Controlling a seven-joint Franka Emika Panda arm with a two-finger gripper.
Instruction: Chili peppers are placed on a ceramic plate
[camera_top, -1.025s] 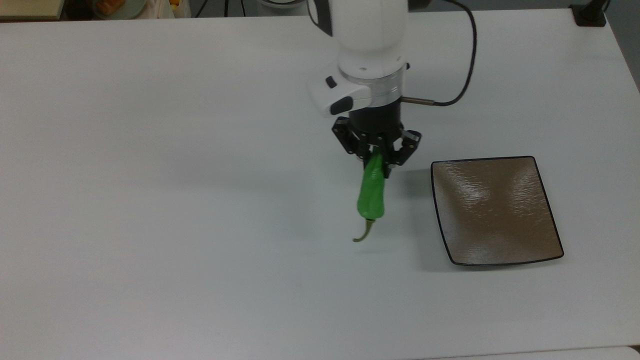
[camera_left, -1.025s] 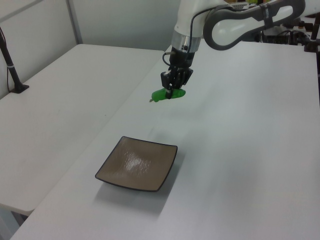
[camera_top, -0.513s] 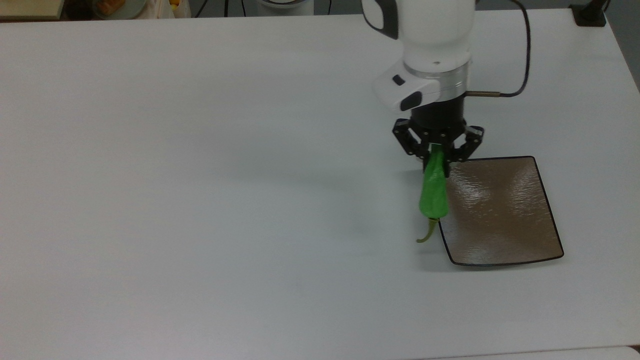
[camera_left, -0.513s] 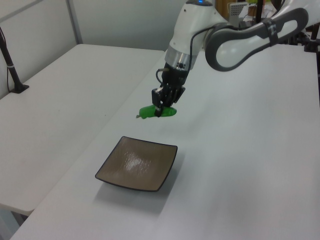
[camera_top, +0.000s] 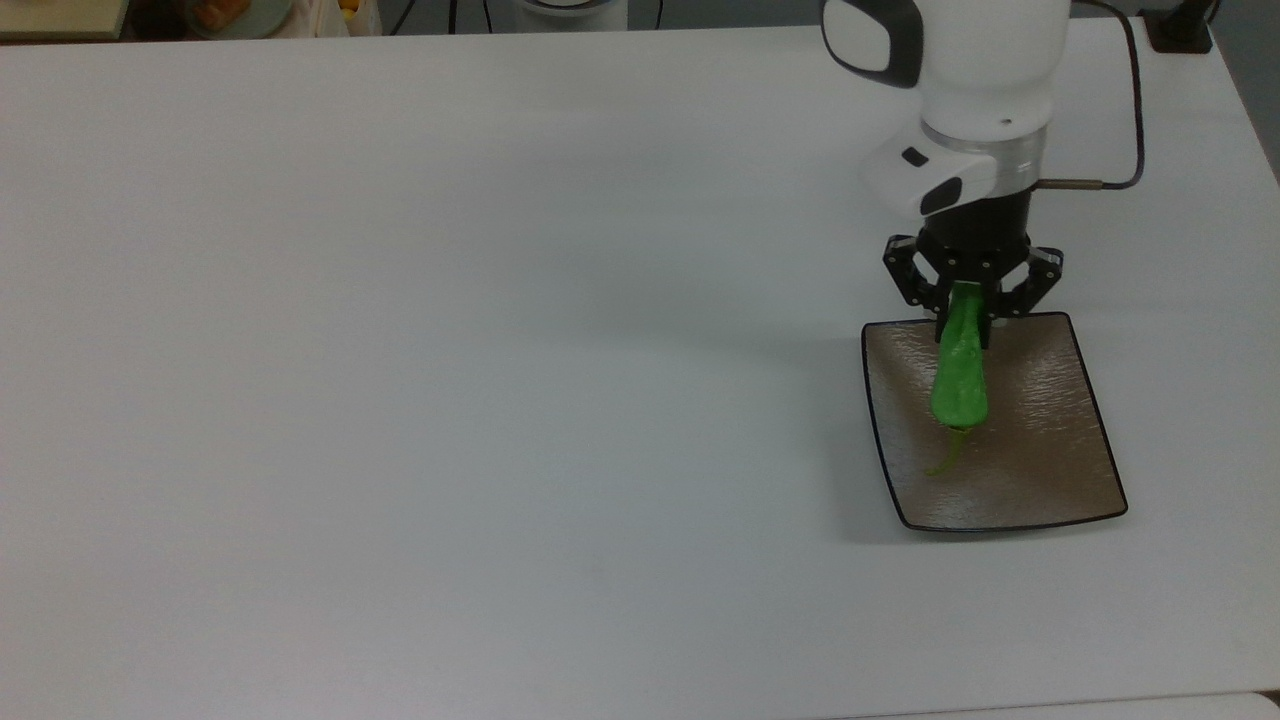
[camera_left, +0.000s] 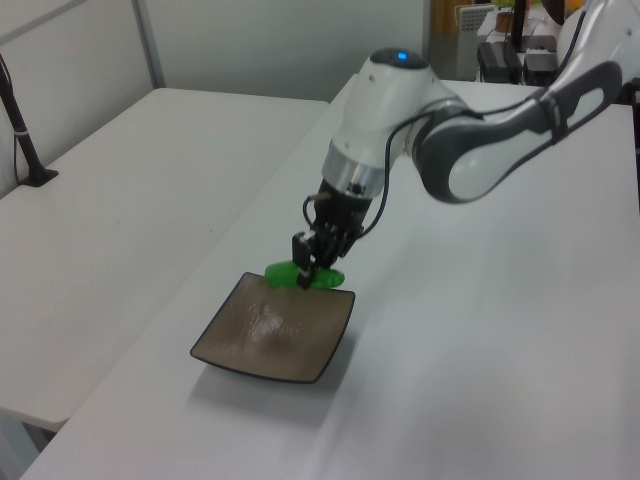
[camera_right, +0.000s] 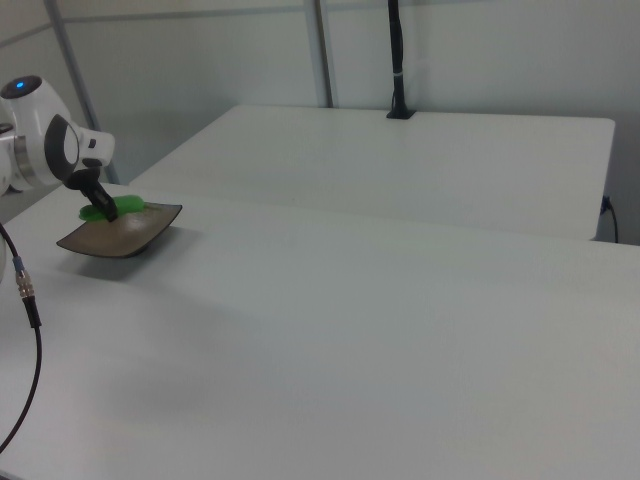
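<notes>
A bright green chili pepper (camera_top: 960, 380) hangs from my gripper (camera_top: 968, 312), which is starting to open on its upper end. The pepper hovers over the square brown ceramic plate (camera_top: 1040, 460), its thin curved stem pointing toward the plate's lower left in the top view. In the left view the gripper (camera_left: 308, 272) holds the pepper (camera_left: 285, 274) just above the far edge of the plate (camera_left: 270, 335). The right view shows the pepper (camera_right: 122, 207) over the plate (camera_right: 120, 235) at the right view's far left, with the gripper (camera_right: 104, 211) on it.
The white table (camera_top: 450, 350) spreads wide to the top view's left of the plate. A black cable (camera_top: 1125, 120) loops from the wrist. A second white table (camera_left: 120, 190) stands beside it, with a black post (camera_left: 22, 125) on it.
The arm has carried the pepper toward the top view's right, from beside the plate's left edge to above the plate. The gripper is starting to open.
</notes>
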